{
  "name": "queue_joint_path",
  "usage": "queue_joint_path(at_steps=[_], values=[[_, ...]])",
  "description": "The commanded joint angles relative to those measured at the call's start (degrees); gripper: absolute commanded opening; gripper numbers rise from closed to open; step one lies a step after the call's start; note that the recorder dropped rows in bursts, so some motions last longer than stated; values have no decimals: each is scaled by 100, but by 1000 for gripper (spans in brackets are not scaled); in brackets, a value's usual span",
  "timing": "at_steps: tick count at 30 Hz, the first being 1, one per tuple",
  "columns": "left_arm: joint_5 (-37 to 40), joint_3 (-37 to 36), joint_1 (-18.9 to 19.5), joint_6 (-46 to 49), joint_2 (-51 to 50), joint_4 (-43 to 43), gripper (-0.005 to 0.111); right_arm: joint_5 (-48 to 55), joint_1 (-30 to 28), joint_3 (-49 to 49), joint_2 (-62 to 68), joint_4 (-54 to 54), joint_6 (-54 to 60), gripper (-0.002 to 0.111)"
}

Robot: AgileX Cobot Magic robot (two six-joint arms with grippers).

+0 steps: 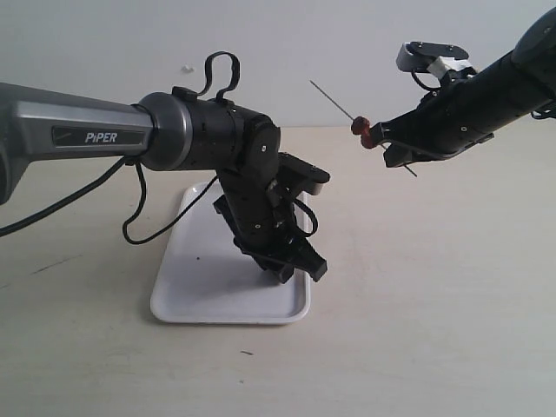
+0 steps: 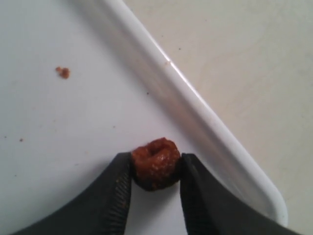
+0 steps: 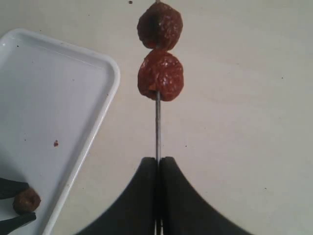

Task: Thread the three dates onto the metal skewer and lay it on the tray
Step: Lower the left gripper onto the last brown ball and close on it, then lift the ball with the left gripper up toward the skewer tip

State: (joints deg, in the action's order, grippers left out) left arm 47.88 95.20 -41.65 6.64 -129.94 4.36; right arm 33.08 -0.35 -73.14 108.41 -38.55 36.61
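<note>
The third date point(image 2: 156, 164) sits on the white tray point(image 2: 195, 105) close to its rim, and my left gripper point(image 2: 155, 169) is shut on it, a finger pressed to each side. From the right wrist view this same date point(image 3: 26, 200) shows small on the tray point(image 3: 73, 98). My right gripper point(image 3: 158, 161) is shut on the metal skewer point(image 3: 158, 127), held in the air to the right of the tray. Two dates point(image 3: 160, 76) point(image 3: 159, 25) are threaded on it, one behind the other. In the exterior view the skewer point(image 1: 334, 102) slants up-left with the dates point(image 1: 362, 129) just ahead of the right gripper point(image 1: 389, 143).
A crumb of date point(image 2: 62, 72) lies on the tray floor. The left arm point(image 1: 252, 174) leans over the tray point(image 1: 195, 278) and hides its right part. Beige tabletop point(image 1: 434, 287) spreads around the tray.
</note>
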Motion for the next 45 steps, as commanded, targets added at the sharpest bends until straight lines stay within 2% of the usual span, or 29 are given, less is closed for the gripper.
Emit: queue_joint_path(at_steps=[1,19,25,33,41,43,45], values=[[43,10,-28,25,-2,-7,34,-6,-1,19,-66,-55,38,0],[109,10,-28,41,-2,-7,34,-6,-1,19,-66,-55,38,0],[147,10,-28,63,-2,-7,22,-6,-1,19,-66,-55,38,0],[134,22,-28,105,61,-7,22,6,-1,19,-66,-55,38,0],[-98,180,371,148,655,237,26,98,-1,19,-66,-55,38,0],[-272,180,577,262,883,572,26,112,-1,19,-66,-55,38,0],[-391,180,864,599,1076,1322,26,125,-1,19,-66,-55,38,0]])
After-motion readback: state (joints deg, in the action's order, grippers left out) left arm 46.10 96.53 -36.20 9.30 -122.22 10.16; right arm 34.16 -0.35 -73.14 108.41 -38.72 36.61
